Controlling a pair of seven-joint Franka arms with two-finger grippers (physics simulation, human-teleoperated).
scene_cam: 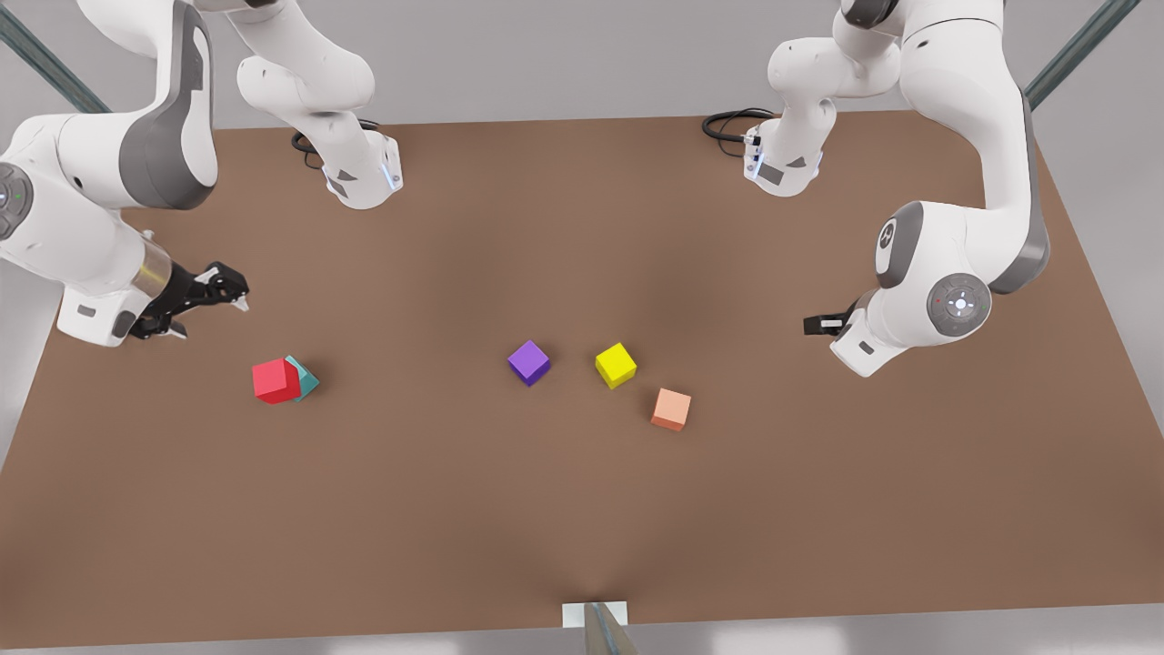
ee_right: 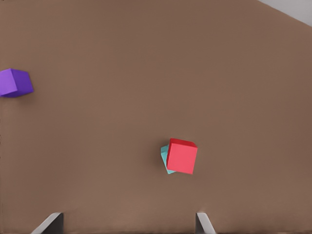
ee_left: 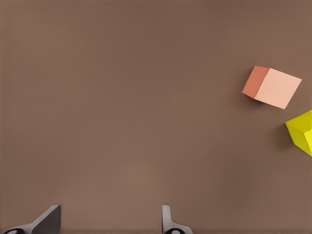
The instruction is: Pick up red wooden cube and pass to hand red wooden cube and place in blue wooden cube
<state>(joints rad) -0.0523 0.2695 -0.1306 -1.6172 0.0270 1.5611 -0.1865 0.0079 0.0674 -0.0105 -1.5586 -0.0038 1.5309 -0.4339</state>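
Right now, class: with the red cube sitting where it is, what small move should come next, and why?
Probably the right gripper should back away: its fingers are open and the red wooden cube already sits on the blue wooden cube. The left gripper waits.

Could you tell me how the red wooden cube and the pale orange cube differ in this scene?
The red wooden cube is bright red; the pale orange cube is salmon. The red one sits on top of the teal cube toward the front view's left, below the open right gripper; the pale orange one rests directly on the table near the yellow cube, toward the open left gripper. Both look the same size, with matte faces.
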